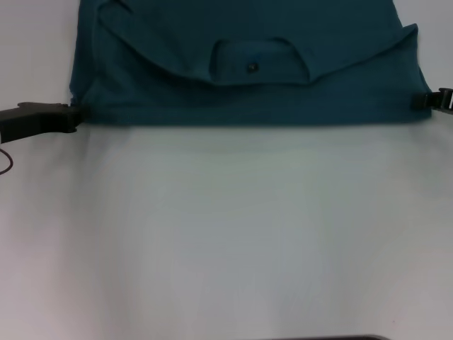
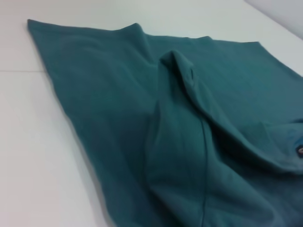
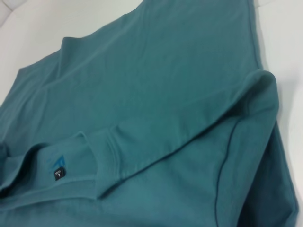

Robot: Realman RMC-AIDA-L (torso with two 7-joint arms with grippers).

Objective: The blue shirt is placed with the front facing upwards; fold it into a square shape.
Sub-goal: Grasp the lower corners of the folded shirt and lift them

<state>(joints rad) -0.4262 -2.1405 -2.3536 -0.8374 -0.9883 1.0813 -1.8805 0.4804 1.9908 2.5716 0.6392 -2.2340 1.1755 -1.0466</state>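
Black left tool [image 1: 69, 113] (thin cable trailing); black right tool [image 1: 425, 100].

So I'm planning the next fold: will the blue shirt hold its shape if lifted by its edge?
Probably not. The blue shirt is soft knit, already draped in rounded folds, so it would likely sag. It looks light, and may slide on the smooth white table.

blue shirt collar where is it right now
In the head view the collar lies at the middle of the blue shirt, folded onto it, between the left hand and right hand.
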